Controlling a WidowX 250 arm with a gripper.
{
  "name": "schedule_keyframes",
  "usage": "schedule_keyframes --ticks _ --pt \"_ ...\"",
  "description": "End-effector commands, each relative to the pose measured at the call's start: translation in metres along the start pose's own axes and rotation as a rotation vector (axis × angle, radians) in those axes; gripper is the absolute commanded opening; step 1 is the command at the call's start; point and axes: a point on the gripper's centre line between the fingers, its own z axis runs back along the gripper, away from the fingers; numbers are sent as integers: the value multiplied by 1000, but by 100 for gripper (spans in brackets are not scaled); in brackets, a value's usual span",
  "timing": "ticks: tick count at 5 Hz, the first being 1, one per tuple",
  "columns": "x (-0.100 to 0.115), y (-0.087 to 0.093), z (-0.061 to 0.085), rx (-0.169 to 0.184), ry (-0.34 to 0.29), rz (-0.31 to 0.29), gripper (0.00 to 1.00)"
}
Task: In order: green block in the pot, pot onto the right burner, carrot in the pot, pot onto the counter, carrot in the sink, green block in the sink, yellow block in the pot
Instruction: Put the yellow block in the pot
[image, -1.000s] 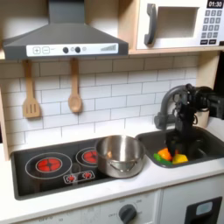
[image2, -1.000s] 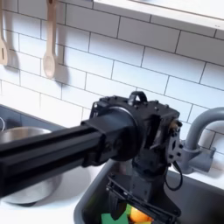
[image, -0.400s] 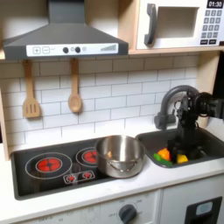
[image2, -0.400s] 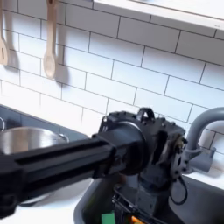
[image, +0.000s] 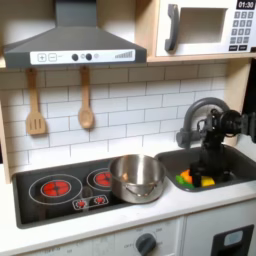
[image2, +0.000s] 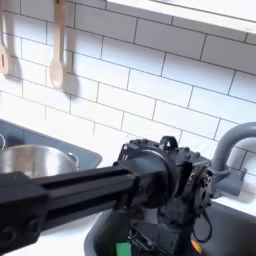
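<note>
In both exterior views my gripper (image: 206, 175) (image2: 162, 244) reaches down into the dark grey sink (image: 228, 160) (image2: 100, 232); its fingers look spread apart with nothing held. On the sink floor the green block (image: 182, 179) (image2: 122, 248) lies furthest to the first exterior view's left. The orange carrot (image: 190, 177) is beside it and the yellow block (image: 206, 183) is right under the gripper. The steel pot (image: 135, 176) (image2: 35, 160) stands on the right end of the black cooktop, and what is inside it is not visible. The off-white counter (image: 150, 208) runs along the front.
The arched faucet (image: 198, 108) (image2: 236, 150) rises just behind the gripper. Two wooden utensils (image: 86, 100) hang on the tiled wall. Red burners (image: 55, 186) glow on the cooktop, under the range hood (image: 70, 45). A microwave (image: 205, 25) sits at the upper right.
The gripper has sunk deeper into the sink over the blocks. The pot has not moved.
</note>
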Motion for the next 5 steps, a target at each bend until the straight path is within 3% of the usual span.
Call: schedule_keyframes --ticks 1,4,5 --pt "12 4 2 -3 -60 39 100" --pt "13 5 -3 0 -49 42 99" --pt "14 6 -3 7 -56 47 0"
